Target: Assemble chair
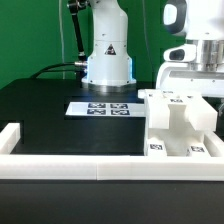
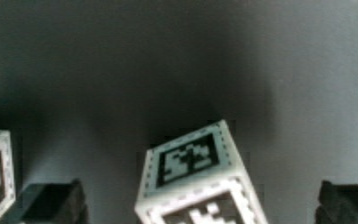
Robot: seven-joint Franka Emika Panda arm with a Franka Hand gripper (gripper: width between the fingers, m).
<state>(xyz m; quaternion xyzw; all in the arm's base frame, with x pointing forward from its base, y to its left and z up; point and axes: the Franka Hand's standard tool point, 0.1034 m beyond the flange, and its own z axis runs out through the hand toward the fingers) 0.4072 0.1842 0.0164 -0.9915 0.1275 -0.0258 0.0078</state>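
Gripper (image 1: 208,80) hangs at 2 o'clock in the ext. view, jaws wide apart, nothing held. The chair parts (image 1: 176,122) sit at 4 o'clock, so approx. 6-7 o'clock from the gripper, close below it. Wrist view: one block (image 2: 197,172) lies between the fingers (image 2: 51,203), touching neither. Its long axis can't be told. Chunky white plastic, b/w square tags on two faces, blurred. Next move prob. a straight drop onto it.
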